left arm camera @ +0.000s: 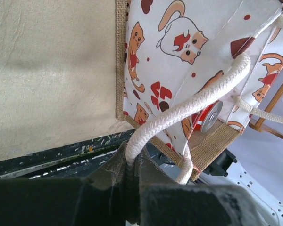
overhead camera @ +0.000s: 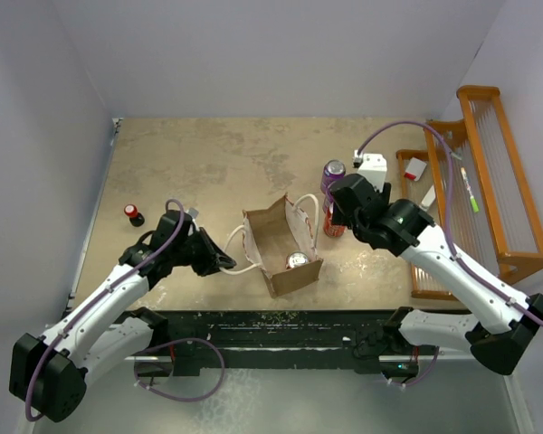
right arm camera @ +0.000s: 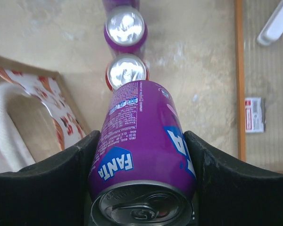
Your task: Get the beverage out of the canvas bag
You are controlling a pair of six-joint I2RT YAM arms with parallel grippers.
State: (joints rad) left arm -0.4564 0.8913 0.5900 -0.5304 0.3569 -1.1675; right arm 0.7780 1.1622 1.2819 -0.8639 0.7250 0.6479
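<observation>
Right end effector (right arm camera: pixel 142 139) closed on a purple aluminium Fanta can (right arm camera: pixel 146 117), fingers on both its sides; can outside and just right of the tan-brown canvas bag (overhead camera: pixel 294 278), above a red standing can (right arm camera: pixel 127 70); left end effector (left arm camera: pixel 132 188) pinched shut on the white rope handle (left arm camera: pixel 188 108); bag upright and open on the mottled beige surface (overhead camera: pixel 208 163); a silver-topped can (overhead camera: pixel 296 260) inside it.
</observation>
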